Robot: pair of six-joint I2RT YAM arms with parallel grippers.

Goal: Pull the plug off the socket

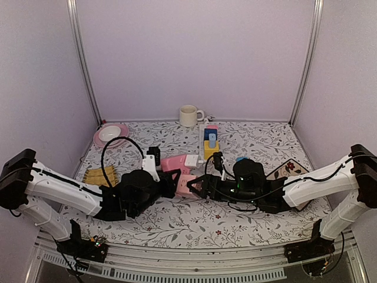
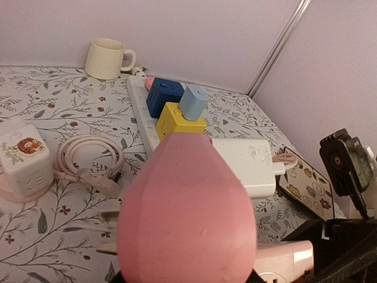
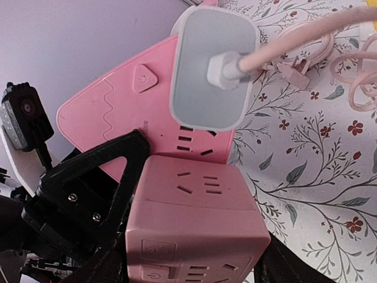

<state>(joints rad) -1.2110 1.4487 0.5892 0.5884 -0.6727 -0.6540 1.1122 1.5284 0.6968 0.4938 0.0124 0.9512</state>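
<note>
Nearest, one left gripper (image 1: 174,184) holds one pink power strip (image 3: 112,112) in a narrow grip. At its 3 o'clock, one right gripper (image 1: 194,187) stands wide, fingers against both sides of one pink cube plug (image 3: 197,200) seated in that strip. One white charger (image 3: 212,71) is plugged in at the cube's 12 o'clock. Farther toward 12 o'clock, one white strip (image 2: 138,103) carries three cubes: blue cube (image 2: 164,97), yellow cube (image 2: 179,121), pale-blue cube (image 2: 193,101). One mug (image 1: 188,115) stands behind.
</note>
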